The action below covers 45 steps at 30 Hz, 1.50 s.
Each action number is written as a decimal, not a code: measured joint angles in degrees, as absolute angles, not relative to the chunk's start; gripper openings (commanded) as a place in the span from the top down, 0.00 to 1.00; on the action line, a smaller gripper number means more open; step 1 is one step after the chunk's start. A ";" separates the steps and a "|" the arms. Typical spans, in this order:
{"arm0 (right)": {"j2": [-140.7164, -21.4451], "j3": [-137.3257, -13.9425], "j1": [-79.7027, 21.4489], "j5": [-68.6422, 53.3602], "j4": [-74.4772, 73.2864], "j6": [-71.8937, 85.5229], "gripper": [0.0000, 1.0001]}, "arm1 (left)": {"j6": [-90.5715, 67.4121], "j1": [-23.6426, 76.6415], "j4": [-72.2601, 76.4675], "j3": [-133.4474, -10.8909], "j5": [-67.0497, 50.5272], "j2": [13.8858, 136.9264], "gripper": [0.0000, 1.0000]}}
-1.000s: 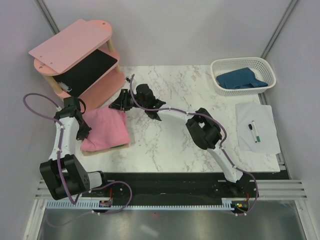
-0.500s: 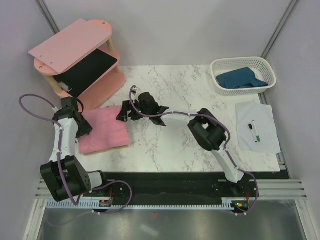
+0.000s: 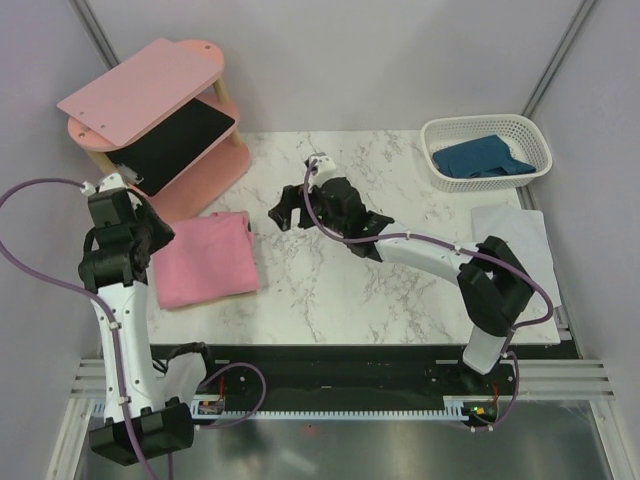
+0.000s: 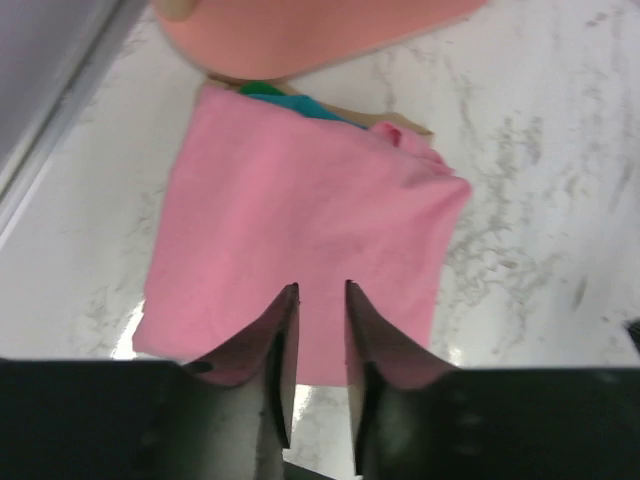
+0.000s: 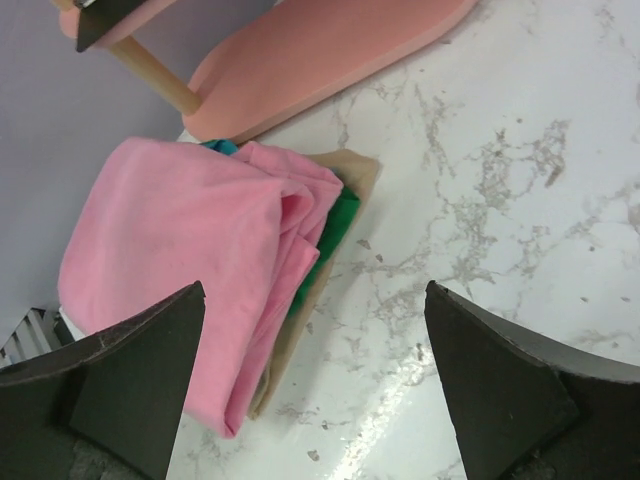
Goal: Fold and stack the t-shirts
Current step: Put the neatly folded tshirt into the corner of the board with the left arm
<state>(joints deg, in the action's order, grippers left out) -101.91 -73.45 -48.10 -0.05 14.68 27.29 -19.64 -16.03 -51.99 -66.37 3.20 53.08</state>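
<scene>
- Since a second ago, the pink t-shirt (image 3: 205,258) has kept much the same shape, a flat folded square. It lies on the left of the table (image 3: 330,290), just in front of the pink shelf unit (image 3: 150,90).
- From the right wrist you can see it rests on teal and green t-shirts (image 5: 338,225), with a tan layer (image 5: 360,170) peeking out underneath. The near edge of the pink fold looks a bit rumpled there.
- To my eye, that puts at least three shirts on the stack. The dark blue t-shirt (image 3: 480,158) sits crumpled in the white basket (image 3: 485,122) at the far right, so it is likely your next one.
- Both grippers were holding the pink cloth a second ago and have let go.
- Your left gripper (image 4: 318,340) has lifted well above the shirt and points down at it. Its fingers are only narrowly parted, with nothing between them.
- Your right gripper (image 5: 320,390) has pulled back toward the table's middle, near the stack but apart from it. Its jaws are spread wide and empty.
- The left arm stands tall over its base, while the right stretches out low across the table.
</scene>
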 measured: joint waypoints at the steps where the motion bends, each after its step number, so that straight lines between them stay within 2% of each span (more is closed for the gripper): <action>1: -101.45 -72.69 -47.79 0.32 14.63 27.27 0.02 | -19.27 -15.49 -51.68 -67.53 0.91 53.15 0.98; 6: -101.08 -67.51 -45.01 1.15 13.72 27.83 0.02 | -18.76 -7.73 -50.57 -70.08 -6.24 56.97 0.98; 11: -101.08 -64.53 -42.28 1.17 12.16 28.56 0.02 | -18.76 7.64 -49.52 -73.69 -5.61 69.12 0.98; 17: -100.64 -62.61 -39.86 0.99 11.77 28.77 0.02 | -18.79 14.50 -49.15 -75.50 -3.03 82.91 0.98; 26: -100.14 -60.05 -35.70 -0.51 11.60 29.47 0.02 | -18.79 16.51 -49.17 -75.81 -2.02 98.59 0.98; 45: -99.90 -56.93 -32.38 -5.19 14.24 32.71 0.02 | -19.42 14.15 -52.10 -71.02 -0.71 107.37 0.98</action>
<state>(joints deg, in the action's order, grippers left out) -99.90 -56.93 -32.38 -5.19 14.24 32.71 -19.42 14.15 -52.10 -71.02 -0.71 107.37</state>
